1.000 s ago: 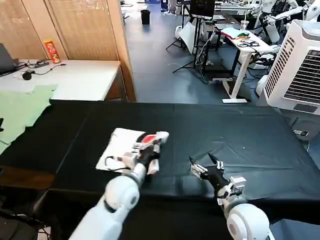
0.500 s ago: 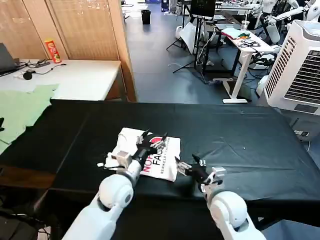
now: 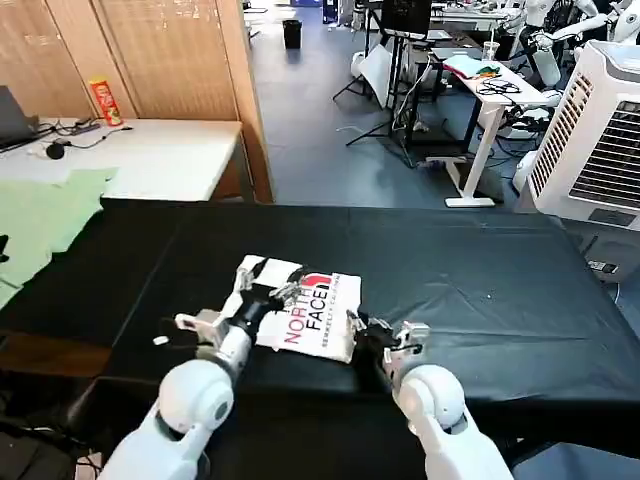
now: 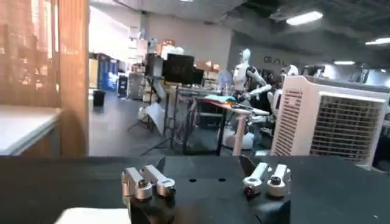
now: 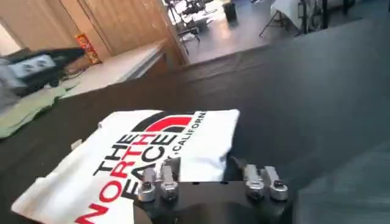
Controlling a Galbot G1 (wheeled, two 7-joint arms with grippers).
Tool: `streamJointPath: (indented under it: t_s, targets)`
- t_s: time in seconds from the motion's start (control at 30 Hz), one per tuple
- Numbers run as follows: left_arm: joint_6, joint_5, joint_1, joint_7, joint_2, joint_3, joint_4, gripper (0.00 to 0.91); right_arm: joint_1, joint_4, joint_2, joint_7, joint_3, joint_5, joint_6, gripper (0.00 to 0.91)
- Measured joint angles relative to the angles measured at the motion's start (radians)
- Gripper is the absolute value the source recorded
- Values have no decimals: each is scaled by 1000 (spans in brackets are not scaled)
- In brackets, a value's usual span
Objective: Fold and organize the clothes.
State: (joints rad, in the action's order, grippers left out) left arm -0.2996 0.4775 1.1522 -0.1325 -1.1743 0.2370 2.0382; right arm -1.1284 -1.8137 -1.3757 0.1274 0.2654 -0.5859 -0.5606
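Folded T-shirt (image 3: 300, 315) lies print-up on desk (image 3: 500, 290); left hand (image 3: 262, 301) and right hand (image 3: 372, 330), both spread empty at its edges, could snag and unfold it.

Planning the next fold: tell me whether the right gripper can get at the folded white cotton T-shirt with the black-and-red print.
Probably yes. The right gripper, open, sits at the folded white printed T-shirt's near right corner with nothing between them; the left gripper is over its other side.

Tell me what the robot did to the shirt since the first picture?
The left gripper flipped the T-shirt open so its folded, printed side faces up, then let go and drew back toward the robot. The right gripper moved left to the shirt's near right corner, open. The black table and the green cloth stayed put.
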Motion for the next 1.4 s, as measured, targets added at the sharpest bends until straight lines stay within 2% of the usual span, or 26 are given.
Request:
streamJointPath:
  t_s: [0.13,0.33,0.37,0.4,0.53,0.7,0.8,0.87,0.93,1.03,1.13,1.27,1.4]
  targets:
    - [8,0,34,0,10,40,29,878,4,16,2,-12,7,-9,2,49]
    - [23,-3,81,1,11,88,48,878,3,0,43,-26,46,-34,1,68]
    - [26,-5,87,1,11,94,48,878,2,-4,53,-30,54,-37,-1,536]
    - [29,-8,94,-2,11,99,48,878,-2,-13,68,-37,62,-38,-7,878]
    - [39,-33,125,-24,21,114,46,878,-27,-57,123,-64,78,-3,1,878]
    - [75,-24,169,-27,45,135,35,878,-88,-150,171,-83,81,89,69,878]
    - [92,-17,198,-62,56,142,47,878,-143,-202,187,-77,90,166,143,878]
    - [95,-22,220,-94,67,145,62,878,-194,-231,195,-66,102,223,215,878]
    - [102,-25,246,-99,73,153,78,878,-261,-265,194,-39,115,291,298,878]
    - [103,-31,301,-99,82,174,109,878,-367,-302,186,-6,135,372,396,878]
    - [94,-42,362,-104,84,200,143,878,-462,-338,172,28,159,433,463,878]
    - [45,-52,440,-113,83,228,187,878,-565,-389,160,55,188,459,497,878]
    - [22,-51,510,-134,79,246,219,878,-659,-438,147,83,205,464,494,878]
